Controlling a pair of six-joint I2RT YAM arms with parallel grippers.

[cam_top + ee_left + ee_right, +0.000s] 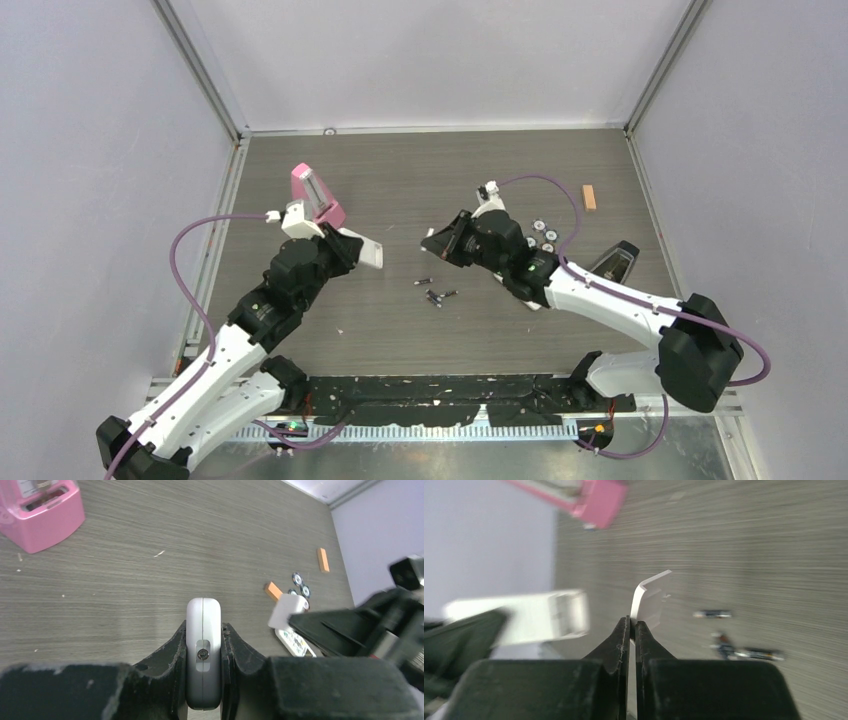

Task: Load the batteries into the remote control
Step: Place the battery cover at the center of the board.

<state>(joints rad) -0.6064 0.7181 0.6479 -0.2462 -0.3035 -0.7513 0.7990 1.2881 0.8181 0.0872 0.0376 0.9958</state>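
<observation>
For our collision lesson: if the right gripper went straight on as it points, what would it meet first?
Past the right gripper's held cover, probably only bare table; the remote control lies just beside that line. Depth unclear.

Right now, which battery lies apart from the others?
The battery lying alone, farthest back in the top view; the other batteries bunch together just in front of it.

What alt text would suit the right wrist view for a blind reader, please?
The right hand is shut on a thin white plate with a bent tip, over a grey wood-grain table. The blurred white remote control is at left, the batteries lie on the table at right, and a pink object sits at the top.
</observation>
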